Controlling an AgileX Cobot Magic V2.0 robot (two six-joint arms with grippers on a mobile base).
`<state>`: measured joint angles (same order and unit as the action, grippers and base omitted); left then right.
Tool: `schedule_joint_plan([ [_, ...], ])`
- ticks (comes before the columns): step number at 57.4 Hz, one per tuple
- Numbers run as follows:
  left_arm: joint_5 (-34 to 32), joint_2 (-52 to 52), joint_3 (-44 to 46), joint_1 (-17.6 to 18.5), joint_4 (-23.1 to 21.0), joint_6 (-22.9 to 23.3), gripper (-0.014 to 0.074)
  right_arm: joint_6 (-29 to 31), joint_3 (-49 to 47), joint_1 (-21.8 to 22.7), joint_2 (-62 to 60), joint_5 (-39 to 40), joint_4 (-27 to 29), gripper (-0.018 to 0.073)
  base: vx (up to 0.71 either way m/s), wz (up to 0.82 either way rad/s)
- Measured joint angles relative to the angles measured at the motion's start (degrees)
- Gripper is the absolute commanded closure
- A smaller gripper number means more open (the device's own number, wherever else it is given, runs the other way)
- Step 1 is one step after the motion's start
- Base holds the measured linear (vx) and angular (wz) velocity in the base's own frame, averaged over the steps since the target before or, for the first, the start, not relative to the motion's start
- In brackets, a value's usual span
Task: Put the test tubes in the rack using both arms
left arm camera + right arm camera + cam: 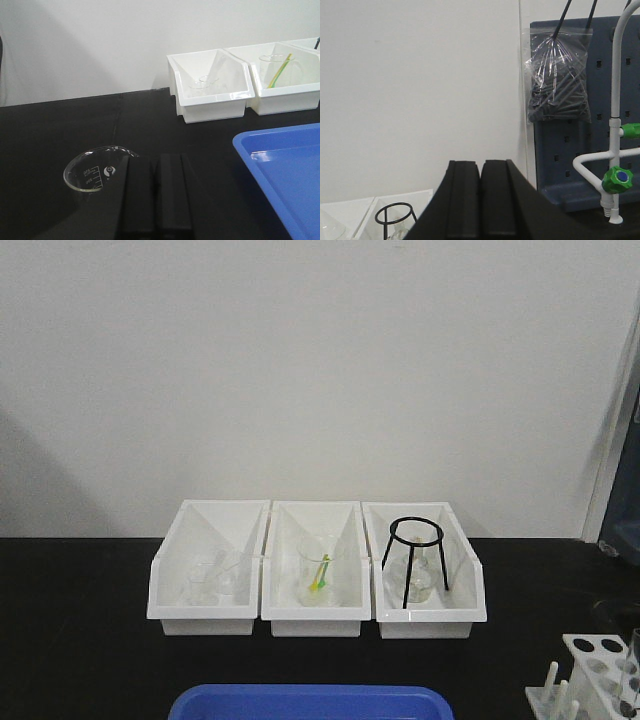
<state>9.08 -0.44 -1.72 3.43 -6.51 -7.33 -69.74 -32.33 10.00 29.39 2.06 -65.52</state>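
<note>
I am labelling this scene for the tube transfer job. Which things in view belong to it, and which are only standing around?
Job: rack, left gripper, right gripper, both shut and empty.

Not part: three white bins, black tripod, blue tray, beaker, green-knobbed tap.

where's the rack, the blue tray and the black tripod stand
rack (pixel 596 647), front view, top plate beside the holes
blue tray (pixel 280 170), left wrist view, bare floor
black tripod stand (pixel 415 532), front view, top ring

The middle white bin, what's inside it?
The middle white bin holds a clear beaker with a green-and-yellow stick inside. The bin's front wall hides the beaker's base.
</note>
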Motion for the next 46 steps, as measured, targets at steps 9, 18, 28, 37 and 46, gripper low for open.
schedule_joint_plan([
  [9,0.0,0.0,0.0,0.0,0.0,0.0,0.0615,-0.02,0.0,0.0,0.0,0.0,0.0,0.0567,0.0,0.0],
  [18,0.0,0.0,0.0,0.0,-0.02,0.06,0.0615,-0.02,0.0,0.0,0.0,0.0,0.0,0.0567,0.0,0.0],
  [28,0.0,0.0,0.0,0.0,-0.02,0.06,0.0615,-0.02,0.0,0.0,0.0,0.0,0.0,0.0567,0.0,0.0],
  [37,0.0,0.0,0.0,0.0,-0.02,0.07,0.0615,-0.02,0.0,0.0,0.0,0.0,-1.22,0.0567,0.0,0.0],
  [46,0.0,0.0,0.0,0.0,-0.02,0.12,0.0615,0.19,0.98,-0.79,-0.24,0.07,0.8,0.0567,0.0,0.0],
])
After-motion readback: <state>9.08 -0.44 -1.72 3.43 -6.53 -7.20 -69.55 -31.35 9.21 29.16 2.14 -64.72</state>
